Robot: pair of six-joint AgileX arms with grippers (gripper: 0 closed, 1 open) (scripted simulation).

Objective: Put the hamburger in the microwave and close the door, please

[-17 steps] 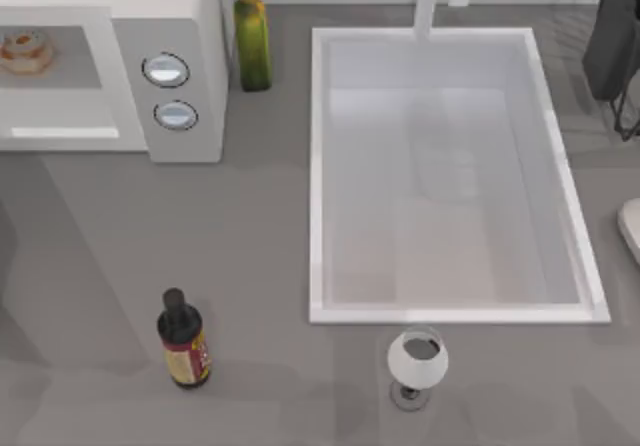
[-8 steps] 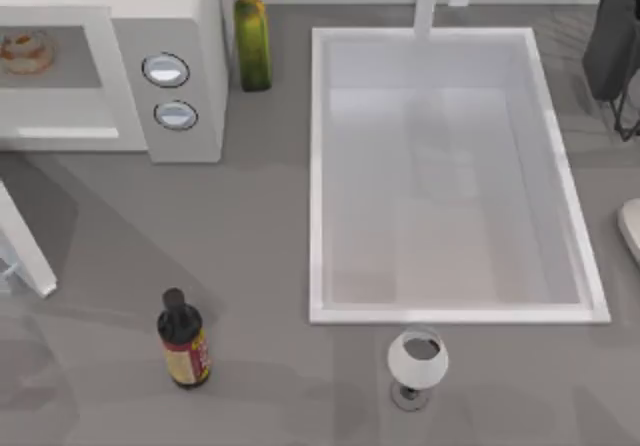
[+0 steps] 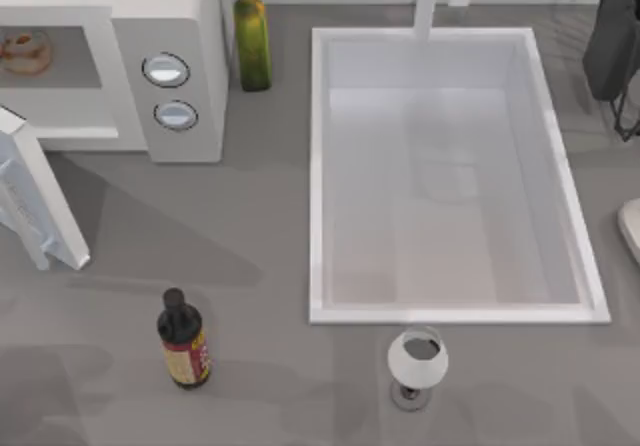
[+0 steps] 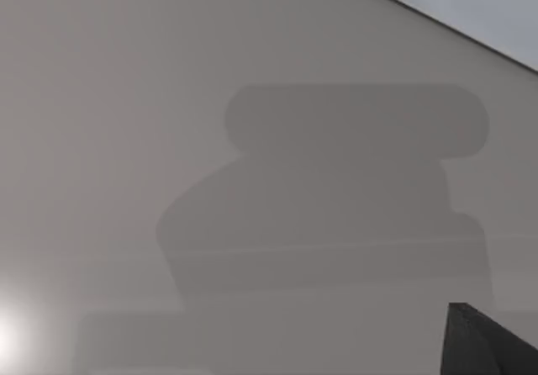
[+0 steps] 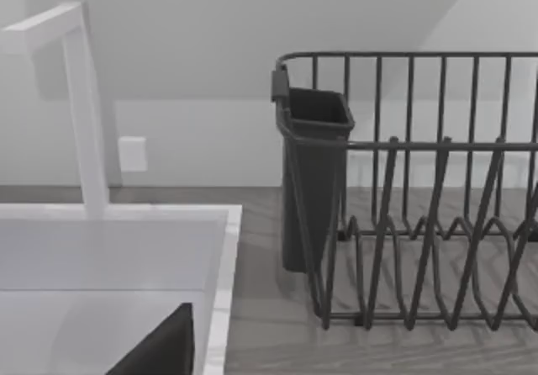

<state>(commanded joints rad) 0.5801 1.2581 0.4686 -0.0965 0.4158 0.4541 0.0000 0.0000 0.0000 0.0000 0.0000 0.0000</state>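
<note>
The hamburger (image 3: 25,51) already lies inside the microwave (image 3: 170,26); its door (image 3: 40,211) stands half open, so closing is in hand; the end effectors' state I cannot tell.

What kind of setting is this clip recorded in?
Most likely a rendered kitchen counter: a white sink with a faucet, a microwave holding a hamburger, and a dark dish rack.
</note>
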